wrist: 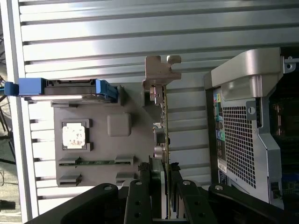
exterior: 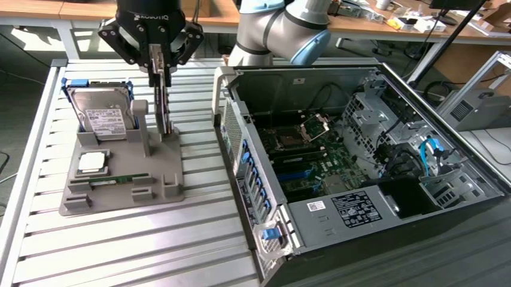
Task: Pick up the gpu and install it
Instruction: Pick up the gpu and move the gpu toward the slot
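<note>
Read as a clock face in the exterior view, the gray holder (exterior: 119, 194) lies on the slatted table (exterior: 119, 251) at the exterior view's left. In it, the hard drive (exterior: 104, 116) leans at 11 o'clock, a processor chip (exterior: 92, 161) lies at 9, and a green memory stick (exterior: 119, 178) lies at 6. The gpu (exterior: 165, 113) stands on edge at the holder's 1 o'clock, with a gray post (exterior: 140, 113) just beside it toward the drive. The gripper (exterior: 160, 70) is clamped on the card's upper edge, one finger on each face. At the holder's 3 o'clock sits the open computer case (exterior: 231, 125). It holds a motherboard (exterior: 312, 161), a labelled power supply (exterior: 355, 206) at 6 and blue cables (exterior: 431, 152) at 3.
</note>
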